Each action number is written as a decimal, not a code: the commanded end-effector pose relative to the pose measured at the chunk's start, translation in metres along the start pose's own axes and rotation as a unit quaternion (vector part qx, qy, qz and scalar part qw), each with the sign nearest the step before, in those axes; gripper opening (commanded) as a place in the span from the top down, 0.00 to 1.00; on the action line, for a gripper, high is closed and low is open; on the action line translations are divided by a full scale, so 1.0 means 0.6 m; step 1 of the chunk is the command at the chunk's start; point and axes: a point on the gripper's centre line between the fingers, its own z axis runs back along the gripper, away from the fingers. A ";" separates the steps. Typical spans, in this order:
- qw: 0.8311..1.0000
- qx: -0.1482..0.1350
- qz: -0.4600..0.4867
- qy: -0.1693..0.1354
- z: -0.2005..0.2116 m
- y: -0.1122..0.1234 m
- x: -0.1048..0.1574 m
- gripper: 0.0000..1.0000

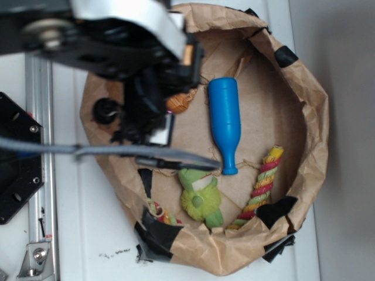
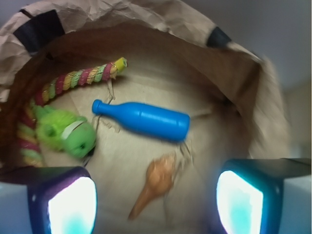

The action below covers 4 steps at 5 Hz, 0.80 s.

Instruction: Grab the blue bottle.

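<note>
The blue bottle (image 1: pixel 225 123) (image 2: pixel 145 119) lies on its side on the floor of a brown paper bin (image 1: pixel 310 105), neck pointing toward the green plush (image 1: pixel 201 196) (image 2: pixel 66 132). My gripper (image 2: pixel 155 197) hangs above the bin floor, open, with nothing between its fingers (image 2: pixel 72 204). In the exterior view the gripper (image 1: pixel 146 126) is dark and largely hidden under the arm, left of the bottle. The bottle is ahead of the gripper and apart from it.
An orange cone-shaped toy (image 2: pixel 155 185) (image 1: pixel 181 100) lies on the floor below the gripper. A striped rope toy (image 1: pixel 262 184) (image 2: pixel 73 80) curves along the bin wall. The crumpled paper walls (image 2: pixel 161 24) rise all round. A metal rail (image 1: pixel 40 164) runs at left.
</note>
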 end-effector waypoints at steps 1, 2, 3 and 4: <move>0.975 0.004 -0.217 0.043 -0.137 -0.036 0.034 0.00; 0.943 -0.001 -0.334 0.003 -0.180 -0.034 0.036 0.00; 0.944 0.008 -0.330 0.005 -0.206 -0.016 0.041 0.04; 0.958 0.032 -0.284 0.000 -0.174 -0.007 0.048 1.00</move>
